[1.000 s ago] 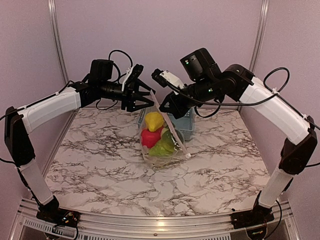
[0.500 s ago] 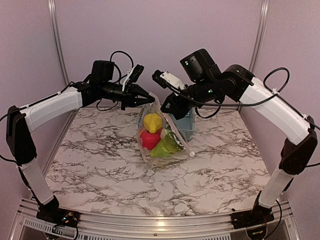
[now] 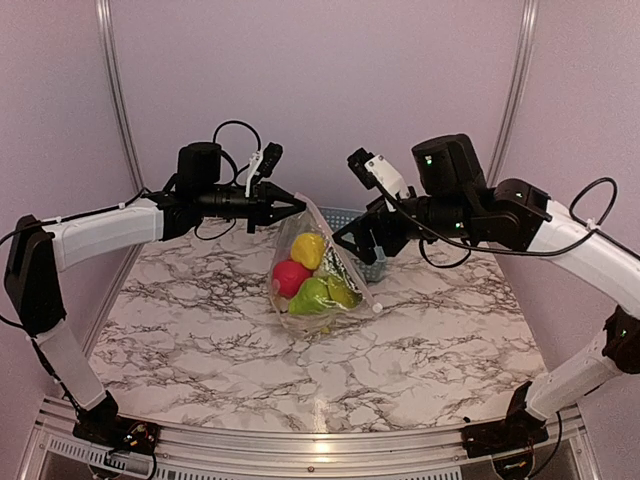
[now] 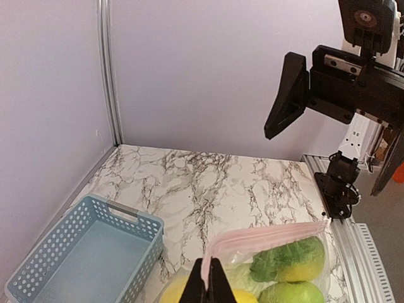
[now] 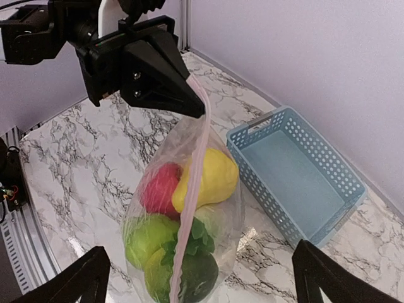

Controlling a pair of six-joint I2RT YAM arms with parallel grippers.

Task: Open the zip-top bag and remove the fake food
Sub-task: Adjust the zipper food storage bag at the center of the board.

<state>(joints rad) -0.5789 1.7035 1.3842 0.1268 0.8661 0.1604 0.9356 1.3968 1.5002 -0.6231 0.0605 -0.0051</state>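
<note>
- The clear, crinkly zip-top bag (image 3: 318, 285) with a pale pink zipper strip is hung by its upper corner over the marbled tabletop (image 3: 200, 320). Its bulging lower end appears to rest on the surface.
- The left gripper (image 3: 298, 205) is shut tight on the top end of the strip. In the left wrist view the two black fingertips (image 4: 208, 289) are pressed together around the pink band.
- The strip is seen running slantwise down from that pinch towards the right arm. It reads as one unbroken line, so the bag is judged to be sealed.
- The glossy plastic fake food (image 5: 208, 178) is packed inside the bag: a yellow piece uppermost, a red-pink one beside it, and green pieces, one of them leafy, at the bottom. None of it is out.
- The right gripper (image 3: 362, 238) is spread wide and holds nothing. It is poised just beside the bag on the basket side, apart from the plastic.
- The light blue slotted plastic basket (image 5: 252, 172) is set behind the bag, with nothing in it.
- The step in hand is judged to be the opening of the seal, with the bag anchored by one arm and no second hold yet taken.
- For the next move, the open claw would have to be brought onto one lip of the strip near the lower, free end and closed on that single layer only. The two lips could then be pulled apart. A grip across both layers would leave the seal closed.
</note>
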